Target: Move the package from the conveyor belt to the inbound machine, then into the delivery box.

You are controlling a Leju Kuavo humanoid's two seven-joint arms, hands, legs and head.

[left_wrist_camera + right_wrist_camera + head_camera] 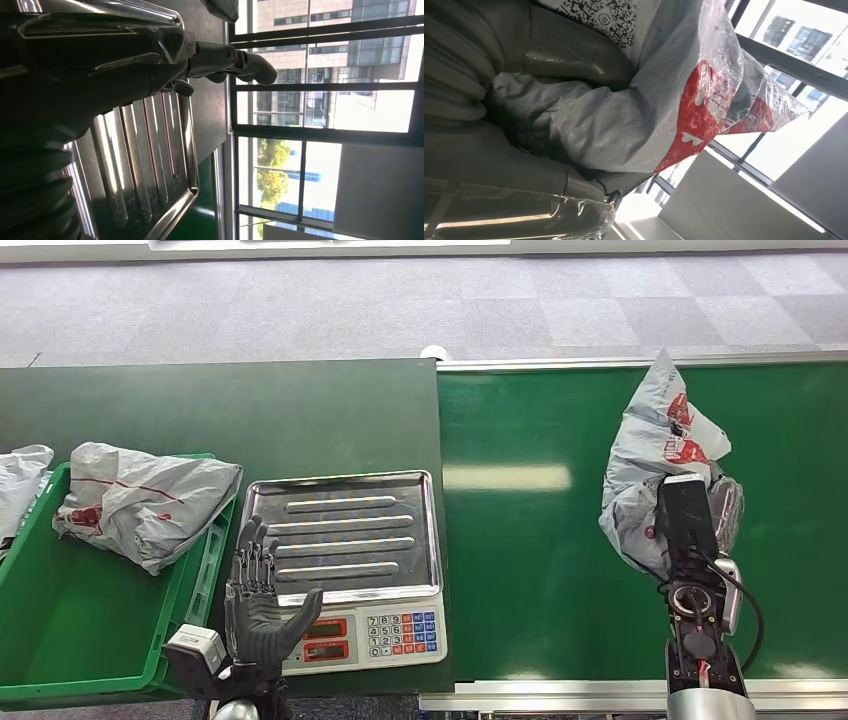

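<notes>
A crumpled grey plastic package (655,445) with red print rises over the green conveyor belt (540,540) at the right. My right hand (700,515) grips its lower part. In the right wrist view the package (664,110) is pressed between my thumb (574,50) and fingers. The weighing scale (350,565) with a steel tray and keypad stands left of the belt. My left hand (258,605) hovers open, fingers spread, at the scale's front left corner. In the left wrist view its fingers (235,62) reach over the steel tray (145,150). The green delivery box (90,630) sits far left.
Another grey package (145,500) lies across the delivery box's far right rim. A further grey bag (20,480) shows at the left edge. The dark green table (250,410) holds the scale. Grey carpet (400,305) lies beyond the belt.
</notes>
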